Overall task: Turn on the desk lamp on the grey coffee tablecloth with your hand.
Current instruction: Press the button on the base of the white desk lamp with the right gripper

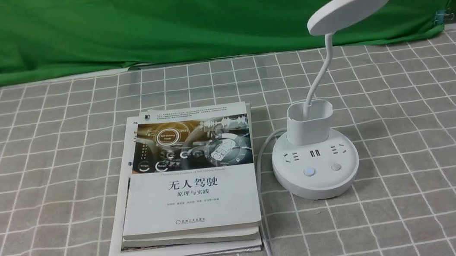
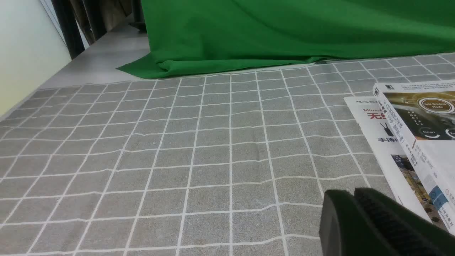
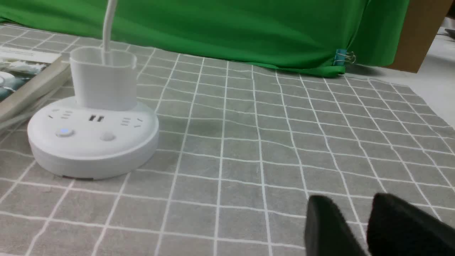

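The white desk lamp point(image 1: 315, 169) stands on the grey coffee tablecloth point(image 1: 41, 168), right of centre. Its disc head point(image 1: 348, 9) looks unlit. The left of its two base buttons point(image 1: 309, 172) glows faint blue; the other button point(image 1: 336, 167) is plain. Neither arm shows in the front view. In the right wrist view the lamp base point(image 3: 92, 142) lies some way off from my right gripper point(image 3: 353, 201), which is open and empty well above the cloth. My left gripper point(image 2: 353, 193) is shut and empty, well above the cloth point(image 2: 177, 160) beside the books.
A stack of books point(image 1: 191, 180) lies left of the lamp, also in the left wrist view point(image 2: 416, 131). The lamp's white cord point(image 1: 264, 210) runs between books and base toward the front edge. A green backdrop cloth point(image 1: 196, 14) hangs behind, with a clip point(image 3: 343, 56) on it.
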Controlling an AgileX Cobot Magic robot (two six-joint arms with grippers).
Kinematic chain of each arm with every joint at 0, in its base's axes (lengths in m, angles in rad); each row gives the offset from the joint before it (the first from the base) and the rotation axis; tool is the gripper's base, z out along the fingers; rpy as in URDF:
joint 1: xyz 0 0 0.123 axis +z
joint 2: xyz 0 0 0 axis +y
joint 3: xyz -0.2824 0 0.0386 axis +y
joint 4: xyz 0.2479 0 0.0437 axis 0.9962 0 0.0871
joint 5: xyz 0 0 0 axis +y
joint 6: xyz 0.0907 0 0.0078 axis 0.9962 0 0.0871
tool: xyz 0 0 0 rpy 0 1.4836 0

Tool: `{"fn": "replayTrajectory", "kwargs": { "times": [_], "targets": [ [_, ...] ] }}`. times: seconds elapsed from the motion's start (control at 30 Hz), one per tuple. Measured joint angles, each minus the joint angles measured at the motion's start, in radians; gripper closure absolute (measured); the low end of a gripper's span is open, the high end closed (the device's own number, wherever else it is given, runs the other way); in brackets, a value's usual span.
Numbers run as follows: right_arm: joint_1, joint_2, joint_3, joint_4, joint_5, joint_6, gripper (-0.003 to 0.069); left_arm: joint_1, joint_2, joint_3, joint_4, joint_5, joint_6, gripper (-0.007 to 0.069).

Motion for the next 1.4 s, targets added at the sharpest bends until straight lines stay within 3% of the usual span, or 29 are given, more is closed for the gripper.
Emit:
{"fn": "replayTrajectory", "kwargs": {
  "times": [1.23,1.4],
  "targets": [
    [0.0,0.0,0.0,0.0,-0.023,-0.013,0.0419,0.0,0.0,0.0,0.0,0.0,0.0,0.0606],
    [0.0,0.0,0.0,0.098,-0.124,0.184,0.0419,0.0,0.0,0.0,0.001,0.0,0.0,0.0606]
  ]
}}
